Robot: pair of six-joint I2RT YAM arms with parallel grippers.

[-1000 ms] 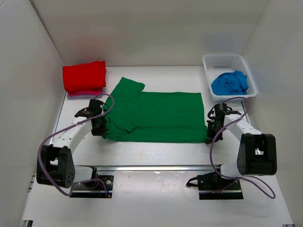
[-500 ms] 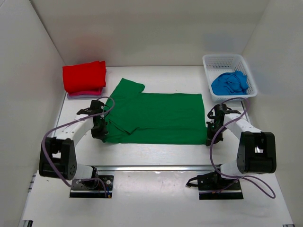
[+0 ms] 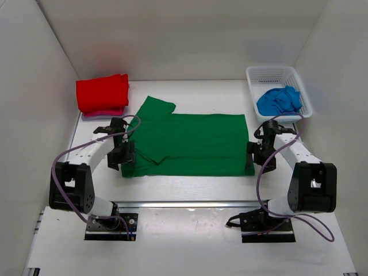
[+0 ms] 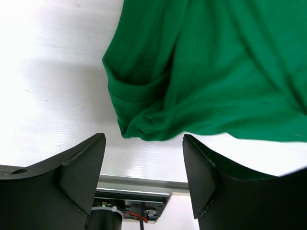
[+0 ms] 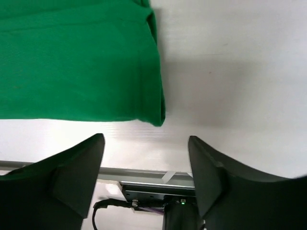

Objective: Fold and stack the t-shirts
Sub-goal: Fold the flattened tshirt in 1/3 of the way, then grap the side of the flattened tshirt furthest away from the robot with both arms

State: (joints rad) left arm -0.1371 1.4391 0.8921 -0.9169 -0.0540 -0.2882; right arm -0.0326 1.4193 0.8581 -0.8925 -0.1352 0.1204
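1. Shows green t-shirt (image 3: 190, 144) spread flat at centre.
2. Shows red t-shirt (image 3: 102, 92) folded atop pink t-shirt (image 3: 95, 115) at 10 o'clock.
3. Shows blue t-shirt (image 3: 279, 100) crumpled in basket (image 3: 270, 73) at 2 o'clock.
4. Finds left gripper (image 4: 144, 163) wide apart, empty, at green's 8 o'clock corner.
5. Finds right gripper (image 5: 146, 163) parted, empty, at 4 o'clock corner.

From my remote station: the white table (image 3: 190, 187) carries a green t-shirt (image 3: 190, 144) laid out at centre, a folded pink t-shirt (image 3: 92, 115) far left, a white mesh basket (image 3: 270, 73) far right.
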